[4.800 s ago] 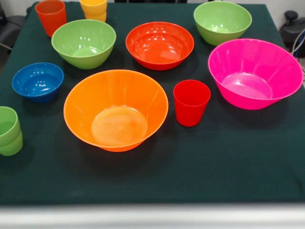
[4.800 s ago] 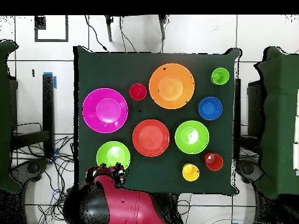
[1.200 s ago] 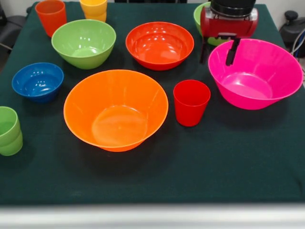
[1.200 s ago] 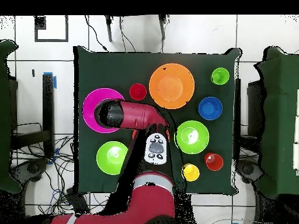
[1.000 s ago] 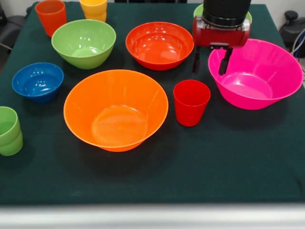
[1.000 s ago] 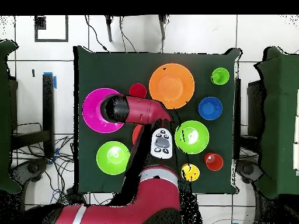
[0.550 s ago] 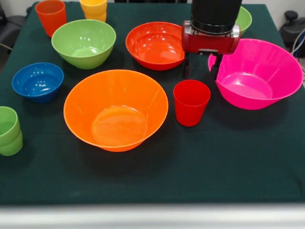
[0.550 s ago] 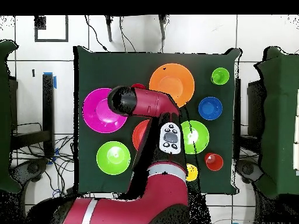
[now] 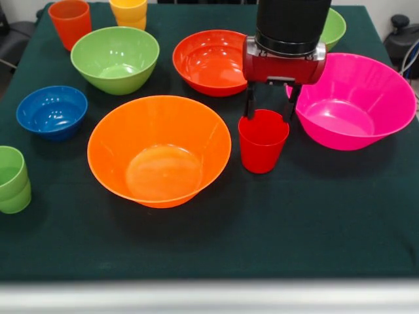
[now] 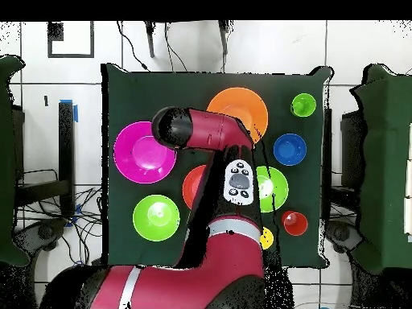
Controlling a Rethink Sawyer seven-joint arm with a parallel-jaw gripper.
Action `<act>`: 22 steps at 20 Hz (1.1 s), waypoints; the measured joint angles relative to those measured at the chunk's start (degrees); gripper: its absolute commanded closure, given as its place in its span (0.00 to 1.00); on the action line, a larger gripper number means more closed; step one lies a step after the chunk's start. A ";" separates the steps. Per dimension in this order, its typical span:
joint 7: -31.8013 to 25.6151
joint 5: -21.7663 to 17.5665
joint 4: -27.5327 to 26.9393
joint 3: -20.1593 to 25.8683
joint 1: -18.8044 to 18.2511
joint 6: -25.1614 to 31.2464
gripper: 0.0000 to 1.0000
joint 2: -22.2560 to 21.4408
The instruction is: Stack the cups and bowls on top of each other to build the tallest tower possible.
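From my station, the biggest thing I see is the dark green table (image 9: 314, 222), with the red and black arm (image 10: 209, 241) reaching in across it. The large pink bowl (image 9: 357, 104) sits upright at the right of the front view, and the large orange bowl (image 9: 159, 150) sits upright near the middle, empty, with nothing stacked in it. Behind those I have the red-orange bowl (image 9: 213, 62), partly covered by the arm's wrist, and a light green bowl (image 9: 115, 59) to its left. A second light green bowl (image 9: 334, 26) only peeks out behind the arm at the top right. The small blue bowl (image 9: 52, 111) stands alone at the left.

The gripper (image 9: 268, 112) hangs directly above the red cup (image 9: 263, 142), which stands upright on the cloth between the orange and pink bowls, apart from both. I see its two dark fingers spread, one at each side of the cup's rim, at rim level; I cannot tell whether they touch the plastic.

The remaining cups sit at the edges: an orange cup (image 9: 69, 21) and a yellow cup at the top left, and a light green cup at the left edge.
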 measured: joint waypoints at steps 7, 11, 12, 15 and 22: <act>0.00 -0.06 -2.02 0.00 0.00 1.64 0.00 1.11; 0.00 -0.06 -3.67 -0.01 0.14 1.85 0.00 1.97; 0.00 -0.06 -3.92 -0.04 0.22 1.85 0.00 2.14; 0.00 -0.06 -4.67 -0.09 0.52 1.86 0.00 2.60; 0.00 -0.07 -5.32 -0.13 1.47 1.86 0.00 3.18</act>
